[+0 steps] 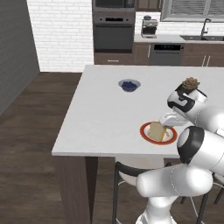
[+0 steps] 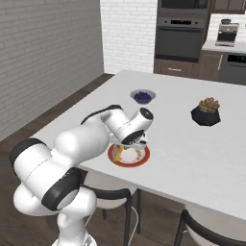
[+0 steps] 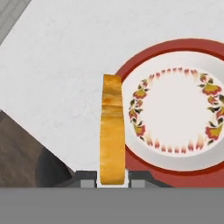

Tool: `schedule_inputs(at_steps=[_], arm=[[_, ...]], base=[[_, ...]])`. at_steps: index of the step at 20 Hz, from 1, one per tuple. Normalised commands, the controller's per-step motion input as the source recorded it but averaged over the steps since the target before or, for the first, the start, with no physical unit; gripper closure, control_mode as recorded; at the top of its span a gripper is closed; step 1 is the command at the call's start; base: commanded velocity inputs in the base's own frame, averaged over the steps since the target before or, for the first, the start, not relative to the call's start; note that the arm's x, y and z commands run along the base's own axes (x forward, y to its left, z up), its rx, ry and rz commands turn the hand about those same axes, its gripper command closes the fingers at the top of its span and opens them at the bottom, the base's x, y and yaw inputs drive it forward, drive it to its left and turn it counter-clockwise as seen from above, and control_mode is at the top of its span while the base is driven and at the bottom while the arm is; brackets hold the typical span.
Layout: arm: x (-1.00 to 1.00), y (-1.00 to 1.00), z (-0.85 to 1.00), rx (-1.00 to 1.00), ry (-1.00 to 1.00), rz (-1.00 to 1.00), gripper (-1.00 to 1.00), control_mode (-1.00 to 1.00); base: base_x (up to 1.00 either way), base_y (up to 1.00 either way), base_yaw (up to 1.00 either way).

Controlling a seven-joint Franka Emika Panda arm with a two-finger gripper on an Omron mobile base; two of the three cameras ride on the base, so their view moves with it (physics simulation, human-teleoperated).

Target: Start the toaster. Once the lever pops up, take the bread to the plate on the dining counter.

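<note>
Orange-yellow crust runs up the middle of the hand view, where the gripper (image 3: 112,183) has its two dark tips clamped on either side of the bread (image 3: 112,131), a single slice held on edge. The slice hangs over the left rim of the plate (image 3: 131,164), a round dish with a red-orange border and a ring of small red and yellow flowers painted on its pale centre, which is bare. Whether the slice's lower edge touches the plate cannot be told.

From the left base view the bread (image 1: 157,131) shows its pale tan face above the plate (image 1: 148,136), with the gripper (image 1: 166,124) coming down at it from the right. In the right base view the slice shows nearly edge-on below the white arm's wrist; the plate (image 2: 136,161) lies just beneath it.

The plate sits near the front edge of the dining counter (image 1: 105,113), a large white slab on a dark wood base. Farther back on the slab stands a small white bowl (image 1: 129,85) holding dark blue contents, well apart from the plate. Off to the right is a dark pot (image 2: 206,115) carrying a small succulent plant. Dark stools (image 2: 115,202) stand below the counter's front edge.
</note>
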Motion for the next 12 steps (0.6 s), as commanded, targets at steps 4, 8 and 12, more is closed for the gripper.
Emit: schedule_inputs(at_steps=[4, 8, 12], arm=[[0.15, -0.17, -0.01, 0.0, -0.03, 0.0, 1.0, -1.0], [0.2, -0.16, 0.0, 0.0, -0.04, 0.0, 1.0, -1.0], [0.14, 0.0, -0.13, 0.0, -0.03, 0.0, 1.0, -1.0]], base=[[0.0, 0.0, 0.0], [0.0, 0.0, 0.0], [0.0, 0.0, 0.0]])
